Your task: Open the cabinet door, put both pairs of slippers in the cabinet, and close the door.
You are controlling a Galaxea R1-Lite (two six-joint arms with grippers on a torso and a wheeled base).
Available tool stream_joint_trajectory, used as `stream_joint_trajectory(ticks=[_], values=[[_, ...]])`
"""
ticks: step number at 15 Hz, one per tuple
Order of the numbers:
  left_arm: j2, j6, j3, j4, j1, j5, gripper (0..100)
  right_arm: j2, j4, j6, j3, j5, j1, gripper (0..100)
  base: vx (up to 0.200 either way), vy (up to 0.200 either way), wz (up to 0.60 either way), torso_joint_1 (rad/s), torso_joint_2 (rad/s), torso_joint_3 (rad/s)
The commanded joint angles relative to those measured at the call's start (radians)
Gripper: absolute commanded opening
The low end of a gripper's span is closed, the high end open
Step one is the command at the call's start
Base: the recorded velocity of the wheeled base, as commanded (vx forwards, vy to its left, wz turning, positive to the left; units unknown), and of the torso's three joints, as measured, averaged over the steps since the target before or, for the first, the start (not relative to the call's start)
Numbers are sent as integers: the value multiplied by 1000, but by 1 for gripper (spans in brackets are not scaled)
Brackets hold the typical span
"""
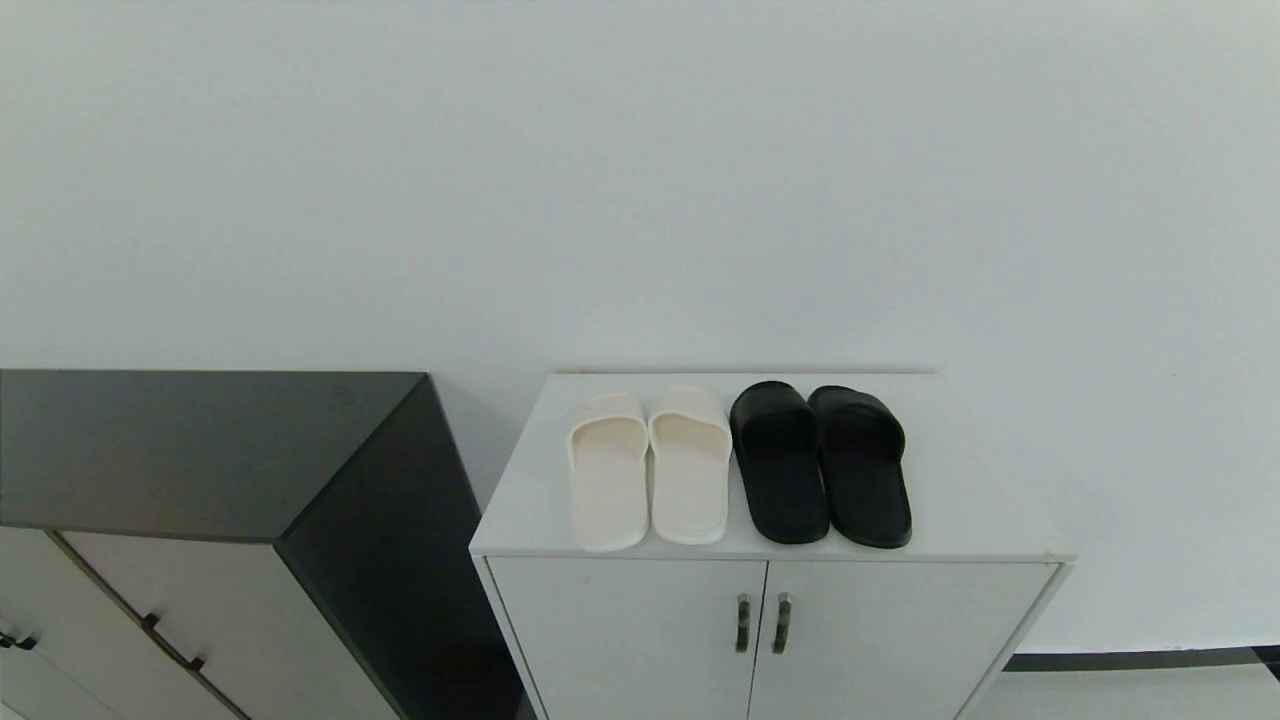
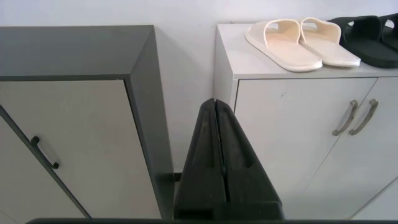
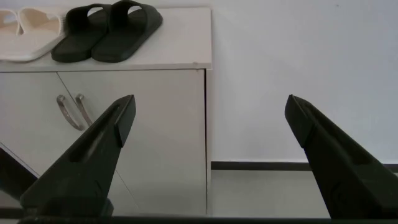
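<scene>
A white cabinet (image 1: 620,610) stands against the wall with both doors shut and two metal handles (image 1: 760,622) at the middle seam. On its top lie a pair of cream slippers (image 1: 650,468) on the left and a pair of black slippers (image 1: 820,462) on the right, side by side. My left gripper (image 2: 216,106) is shut with nothing in it, held low in front of the gap between the two cabinets. My right gripper (image 3: 210,115) is open and empty, in front of the white cabinet's right door (image 3: 149,137). The handles (image 3: 69,111) also show in the right wrist view.
A dark cabinet (image 1: 220,460) with pale doors and black handles (image 1: 170,640) stands close on the left. A plain white wall (image 1: 640,200) is behind everything. Bare floor and a dark baseboard (image 1: 1130,660) lie to the right of the white cabinet.
</scene>
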Motion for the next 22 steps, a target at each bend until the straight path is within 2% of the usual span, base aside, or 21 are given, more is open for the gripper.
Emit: stream_joint_trajectory(ticks=[1,5,7,8,9,10,12,14,15,16,18,19,20,22], values=[[0,-1,0,0,0,0,0,13,-3,0,0,0,2,100,0,0,0,0,0,0],[0,0,0,0,0,1,0,-40,-7,-3,0,2,-19,100,0,0,0,0,0,0],[0,0,0,0,0,1,0,-28,-10,38,0,0,-16,100,0,0,0,0,0,0],[0,0,0,0,0,0,0,45,-30,142,-170,-1,-10,100,0,0,0,0,0,0],[0,0,0,0,0,0,0,131,-2,208,-265,6,2,100,0,0,0,0,0,0],[0,5,0,0,0,0,0,254,41,150,-295,55,10,100,0,0,0,0,0,0],[0,-1,0,0,0,0,0,529,7,96,-275,209,25,100,0,0,0,0,0,0],[0,2,0,0,0,0,0,806,-189,109,-273,224,94,100,0,0,0,0,0,0],[0,3,0,0,0,0,0,900,-280,119,-278,190,153,100,0,0,0,0,0,0],[0,2,0,0,0,0,0,940,-310,132,-281,147,185,100,0,0,0,0,0,0],[0,0,0,0,0,0,0,1041,-362,233,-333,-143,455,100,0,0,0,0,0,0],[0,5,0,0,0,0,0,1076,-362,279,-376,-221,533,100,0,0,0,0,0,0],[0,5,0,0,0,-2,0,1124,-362,294,-423,-284,595,100,0,0,0,0,0,0],[0,3,0,0,0,-2,0,1196,-362,296,-491,-342,641,100,0,0,0,0,0,0]])
